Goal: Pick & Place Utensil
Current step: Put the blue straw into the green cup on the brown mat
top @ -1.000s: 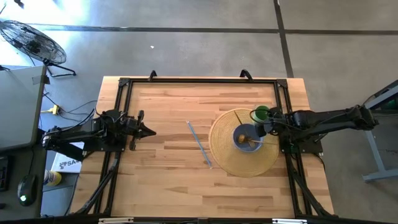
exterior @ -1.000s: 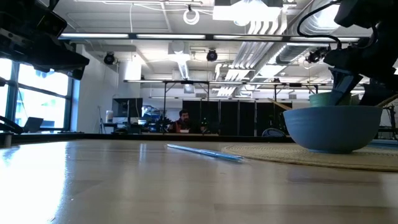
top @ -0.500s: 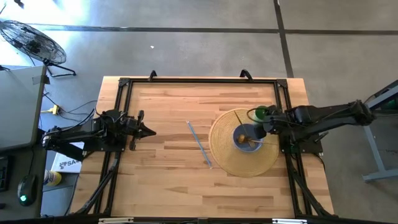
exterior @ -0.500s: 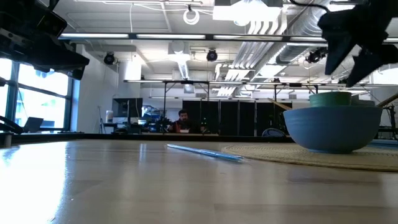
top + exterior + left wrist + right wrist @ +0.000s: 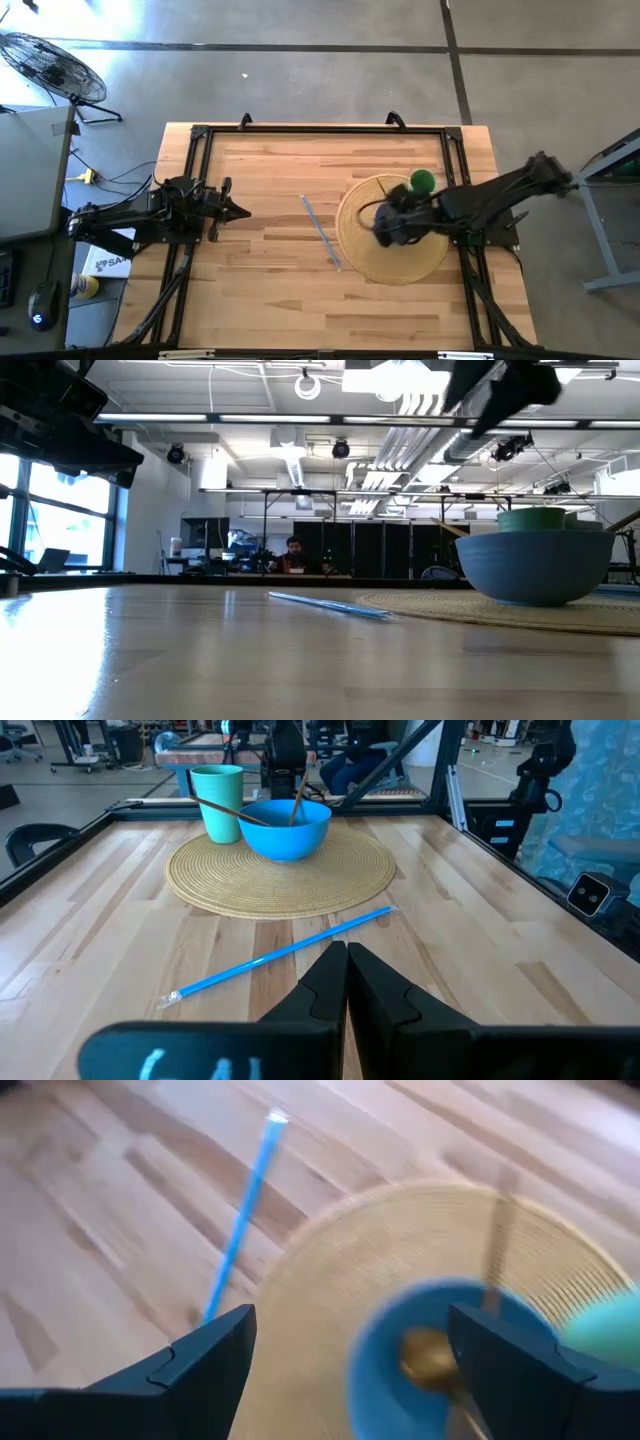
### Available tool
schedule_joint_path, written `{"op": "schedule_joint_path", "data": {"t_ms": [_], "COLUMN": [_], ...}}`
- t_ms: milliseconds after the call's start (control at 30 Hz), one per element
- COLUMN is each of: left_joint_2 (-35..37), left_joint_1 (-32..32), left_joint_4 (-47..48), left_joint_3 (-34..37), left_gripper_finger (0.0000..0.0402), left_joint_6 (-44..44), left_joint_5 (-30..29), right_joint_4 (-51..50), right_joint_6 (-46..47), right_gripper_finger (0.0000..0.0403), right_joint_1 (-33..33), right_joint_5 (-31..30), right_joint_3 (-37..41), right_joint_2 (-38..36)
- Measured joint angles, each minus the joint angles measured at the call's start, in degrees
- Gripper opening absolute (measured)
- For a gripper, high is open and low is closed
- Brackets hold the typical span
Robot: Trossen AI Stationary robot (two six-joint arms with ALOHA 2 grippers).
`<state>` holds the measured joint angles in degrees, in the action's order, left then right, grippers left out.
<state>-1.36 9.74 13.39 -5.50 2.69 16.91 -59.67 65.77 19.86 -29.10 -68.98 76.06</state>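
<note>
A blue straw lies flat on the wooden table, left of a round woven mat. On the mat stand a blue bowl and a green cup. A wooden spoon rests in the bowl, its handle leaning on the rim. My right gripper hovers open above the bowl and hides it in the high view. My left gripper waits shut at the table's left side, pointing at the straw.
A black frame runs around the table's edges. Bare wood lies between the left gripper and the straw. In the low view the bowl stands on the right, with the right arm high above it.
My right gripper has risen from beside the bowl and the cup and swung toward the table's left, ending above the bowl. Bowl, spoon, cup and straw have stayed where they were.
</note>
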Motion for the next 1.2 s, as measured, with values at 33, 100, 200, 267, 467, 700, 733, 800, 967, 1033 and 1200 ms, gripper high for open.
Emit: {"op": "schedule_joint_path", "data": {"t_ms": [33,100,200,267,467,700,733,800,967,1033,1200], "left_joint_2": [0.01,-0.01,-0.01,0.01,0.01,0.01,0.01,-0.01,0.00,0.01,-0.01], "left_joint_1": [0.00,0.00,0.00,0.00,0.00,0.00,0.00,0.00,0.00,0.00,0.00], "left_joint_4": [0.00,0.00,0.00,0.00,0.00,0.00,0.00,0.00,0.00,0.00,0.00], "left_joint_3": [0.00,0.01,0.01,0.01,0.00,-0.01,-0.01,-0.01,0.00,-0.02,-0.01], "left_gripper_finger": [0.0010,0.0010,0.0010,0.0010,0.0010,0.0010,0.0010,0.0010,0.0010,0.0010,0.0010], "left_joint_6": [0.01,0.01,0.01,0.01,0.00,0.00,-0.01,0.01,0.01,-0.01,0.01], "left_joint_5": [0.00,-0.02,-0.02,-0.01,0.00,0.00,0.00,0.00,0.00,-0.02,0.00], "right_joint_4": [1.34,4.31,8.52,11.00,20.70,31.08,32.00,33.16,38.34,41.04,43.66], "right_joint_6": [-1.83,-5.61,-10.78,-13.37,-17.05,-21.49,-22.08,-22.57,-22.97,-22.92,-23.00], "right_gripper_finger": [0.0320,0.0320,0.0320,0.0320,0.0310,0.0281,0.0275,0.0262,0.0235,0.0226,0.0204], "right_joint_1": [0.25,0.43,0.11,-0.80,-5.81,-11.71,-12.20,-12.98,-13.97,-13.95,-13.88], "right_joint_5": [-0.69,-1.46,-3.10,-3.63,1.10,5.30,5.18,4.77,4.48,5.35,5.36], "right_joint_3": [-1.48,-4.09,-7.18,-8.64,-9.26,-9.26,-9.26,-9.26,-9.26,-9.26,-9.26], "right_joint_2": [2.00,6.05,11.65,15.28,24.88,33.71,34.47,35.94,40.33,42.34,45.78]}}
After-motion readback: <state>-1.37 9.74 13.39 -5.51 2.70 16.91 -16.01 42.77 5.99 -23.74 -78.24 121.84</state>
